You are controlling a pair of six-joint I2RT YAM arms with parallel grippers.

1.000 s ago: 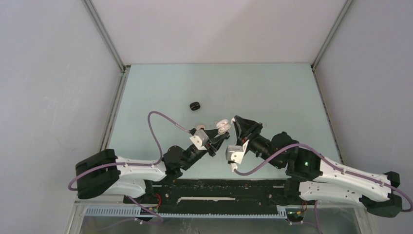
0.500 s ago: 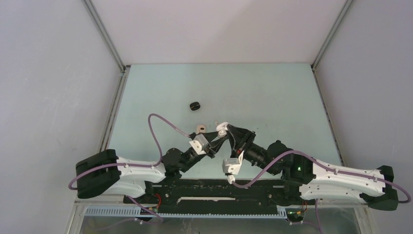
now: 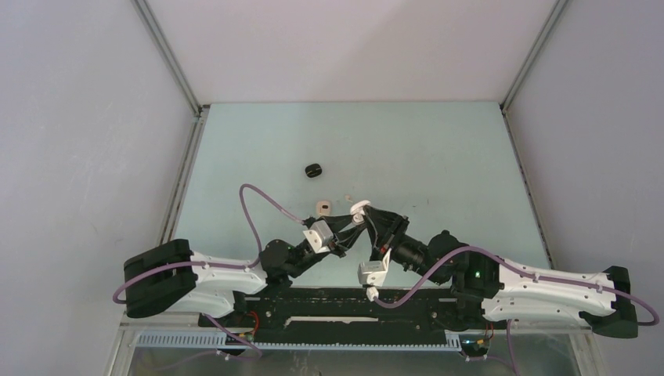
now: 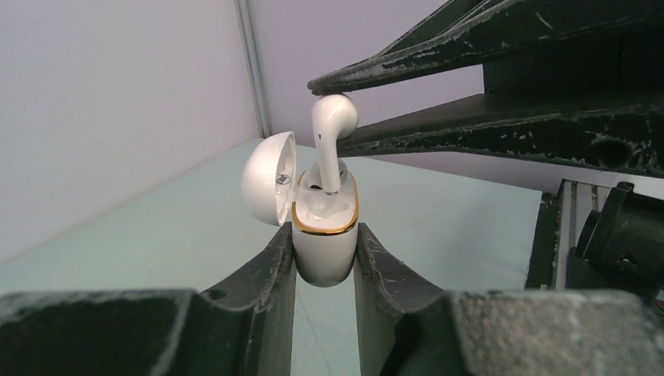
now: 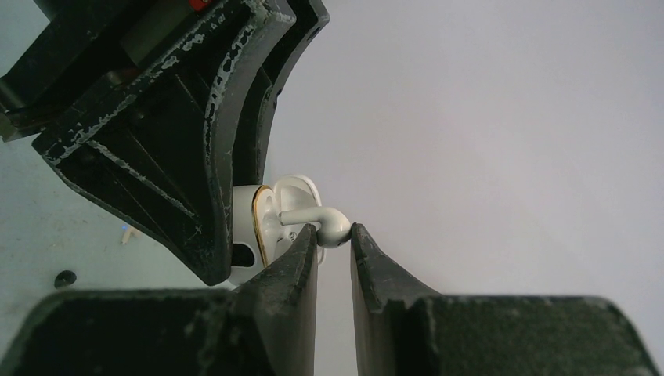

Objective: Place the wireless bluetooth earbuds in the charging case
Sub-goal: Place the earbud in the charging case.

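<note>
Just left of the middle of the counter [image 3: 438,149], lying loose: a small black piece [image 3: 313,169] and, nearer, a pale bit [image 3: 322,207], too small to name. Next, the left gripper [image 4: 325,235], fingers pinching the white charging case [image 4: 322,262] by its sides, upright above the counter, lid [image 4: 266,178] swung open to the back. Over the gold-rimmed mouth, a white earbud [image 4: 333,117], stem dipped into a socket but not seated, head clamped between the fingers of the right gripper [image 5: 333,233]. Likely risks: stem catching the socket edge if tilted; case twisting or slipping in its smooth-sided hold under a hard push; bud popping free if released before seating.
</note>
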